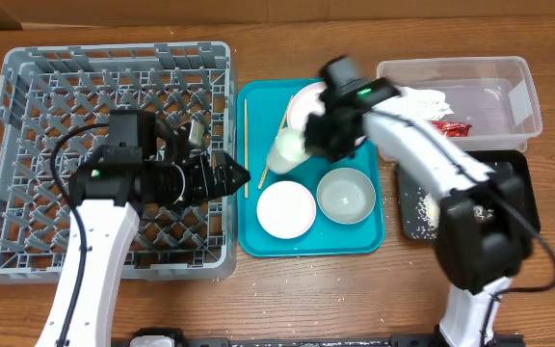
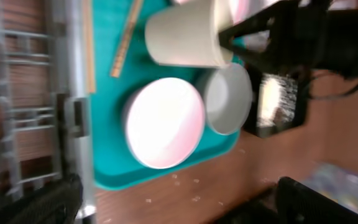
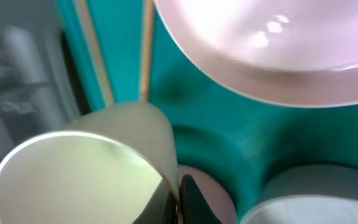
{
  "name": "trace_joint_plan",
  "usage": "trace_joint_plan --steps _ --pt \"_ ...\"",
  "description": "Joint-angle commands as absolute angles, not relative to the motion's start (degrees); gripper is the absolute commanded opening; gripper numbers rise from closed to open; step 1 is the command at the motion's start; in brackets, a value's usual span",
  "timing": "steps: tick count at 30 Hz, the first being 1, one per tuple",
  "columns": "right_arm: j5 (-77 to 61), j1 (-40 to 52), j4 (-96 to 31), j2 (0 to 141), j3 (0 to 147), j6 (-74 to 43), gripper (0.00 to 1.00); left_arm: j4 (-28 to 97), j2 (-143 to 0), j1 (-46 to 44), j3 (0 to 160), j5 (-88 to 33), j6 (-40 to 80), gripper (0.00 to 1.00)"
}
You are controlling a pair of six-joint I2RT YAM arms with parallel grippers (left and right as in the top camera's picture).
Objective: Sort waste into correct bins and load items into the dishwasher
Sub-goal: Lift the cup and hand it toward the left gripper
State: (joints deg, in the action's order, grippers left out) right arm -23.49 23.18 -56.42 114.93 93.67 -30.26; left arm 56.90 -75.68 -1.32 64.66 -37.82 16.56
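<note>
The right pincer (image 1: 304, 143) was closed on the rim of the small cup (image 1: 285, 150), one finger (image 3: 183, 198) seen inside its mouth. The cup was held tipped nearly on its side above the teal tray (image 1: 355, 237), its long axis running roughly left to right, the base toward the left edge of the surface and the mouth back toward the right arm.

The dish rack (image 1: 37, 135) lay directly to the left of the cup, filling the left part of the surface, so the coming carry was judged to run leftward over the rack's right wall. The left pincer (image 1: 233, 174), its jaws wide apart and empty, was poised over that wall, pointing at the cup. It was the nearer arm to the rack and stood in the path unless a handover was meant.

Under and beside the cup, the small plate (image 1: 285, 208), the bowl (image 1: 345, 195), the large plate (image 1: 306, 100) and the chopsticks (image 1: 245, 145) rested on the tray. Toward the right edge, the clear tub (image 1: 511, 94) held the napkin (image 1: 424, 99) and the wrapper (image 1: 451, 126); the black tray (image 1: 520, 183) held rice (image 1: 420, 207).
</note>
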Motion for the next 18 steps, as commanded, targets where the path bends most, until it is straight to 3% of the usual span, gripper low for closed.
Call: trace_joint_plan --steps 1,8,12,18 --pt "-43.5 15.7 -57.3 106.7 94.1 -19.1 0.04 53.9 -77.9 -0.3 65.8 -54.8 13.9 1.00" --pt "-70.2 9.0 -62.3 105.9 93.7 -2.6 0.04 43.3 -82.4 0.9 65.8 -73.1 13.5 1.00" --pt "-74.5 9.3 -62.6 105.9 93.7 -0.8 0.04 38.9 -85.6 0.8 65.8 -80.8 13.6 0.99" --pt "-76.7 11.4 -61.2 105.9 93.7 -1.2 0.04 35.7 -88.9 0.8 65.8 -88.6 13.8 0.80"
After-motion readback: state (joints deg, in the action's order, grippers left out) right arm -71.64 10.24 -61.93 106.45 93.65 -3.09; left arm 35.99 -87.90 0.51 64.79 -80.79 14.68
